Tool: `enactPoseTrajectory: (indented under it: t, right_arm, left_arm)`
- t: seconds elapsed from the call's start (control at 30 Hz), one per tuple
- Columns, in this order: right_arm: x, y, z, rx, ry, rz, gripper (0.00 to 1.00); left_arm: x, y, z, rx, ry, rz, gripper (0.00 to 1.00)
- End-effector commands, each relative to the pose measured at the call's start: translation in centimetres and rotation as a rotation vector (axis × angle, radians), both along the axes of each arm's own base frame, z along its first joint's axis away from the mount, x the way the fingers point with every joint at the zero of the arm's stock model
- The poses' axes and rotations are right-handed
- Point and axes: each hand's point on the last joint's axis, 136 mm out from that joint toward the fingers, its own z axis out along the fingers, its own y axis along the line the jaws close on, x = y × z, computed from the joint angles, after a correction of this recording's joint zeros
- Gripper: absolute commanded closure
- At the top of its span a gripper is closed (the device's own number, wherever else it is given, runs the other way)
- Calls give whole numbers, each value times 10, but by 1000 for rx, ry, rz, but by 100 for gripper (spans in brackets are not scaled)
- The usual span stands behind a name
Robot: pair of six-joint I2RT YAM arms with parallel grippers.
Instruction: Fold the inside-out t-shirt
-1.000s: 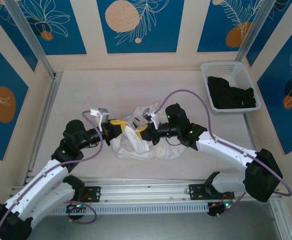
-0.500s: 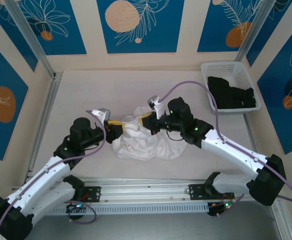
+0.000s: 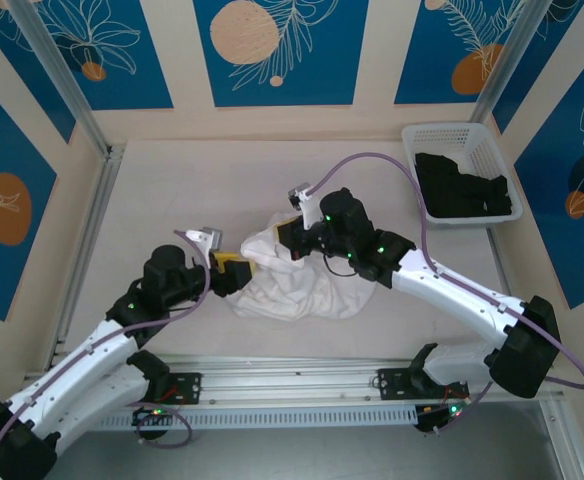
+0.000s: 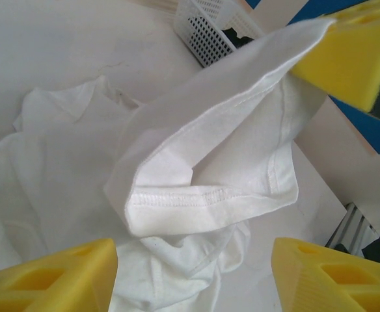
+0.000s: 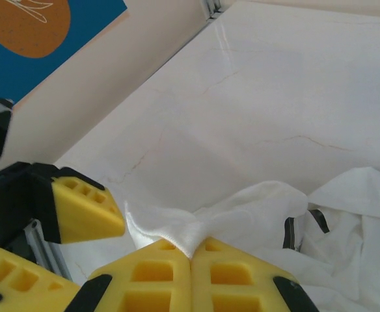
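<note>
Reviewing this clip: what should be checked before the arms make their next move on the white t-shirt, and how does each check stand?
1. Grip of right hand on t-shirt edge: ok, shut.
2. Is left hand free: ok, open, pinching nothing.
3. Its fingers face the stitched hem: ok.
4. T-shirt spread flat on table: not ok, bunched.
5. Held part sleeve or bottom edge: cannot tell.
6. The basket holds the black garment, apart from t-shirt: ok.

The left gripper (image 3: 234, 264) lets go of the t-shirt (image 3: 302, 288), its jaws now apart, and drops back toward 6 o'clock. The right gripper (image 3: 275, 240) carries its pinched hem toward 12 o'clock.
</note>
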Motion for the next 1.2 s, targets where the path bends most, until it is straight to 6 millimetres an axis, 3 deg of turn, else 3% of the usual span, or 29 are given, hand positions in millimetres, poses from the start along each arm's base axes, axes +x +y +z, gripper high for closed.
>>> enactPoseTrajectory:
  t: [0.0, 0.13, 0.3, 0.43, 0.6, 0.73, 0.97, 1.17]
  right_arm:
    - [-1, 5, 23, 37, -47, 2, 100]
    - [0, 5, 24, 33, -58, -8, 100]
    - [1, 6, 22, 28, -66, -8, 100]
    - [2, 2, 20, 3, -85, -18, 100]
    - [1, -3, 19, -24, -132, -11, 100]
    - [8, -21, 24, -89, -202, -78, 100]
    - [14, -51, 52, -171, -336, -173, 100]
    - [11, -53, 56, -191, -350, -162, 100]
  left_arm:
    - [9, -7, 7, -45, 26, 35, 37]
    - [14, -22, 10, -85, 65, 18, 48]
    - [17, -34, 10, -92, 87, 7, 70]
    - [23, -25, -1, -34, 106, 69, 81]
    - [25, -9, 3, 17, 59, 124, 100]
    - [19, 5, 17, 82, -13, 132, 100]
    - [6, 19, 48, 160, -123, 100, 100]
    - [6, 3, 36, 202, -80, 12, 100]
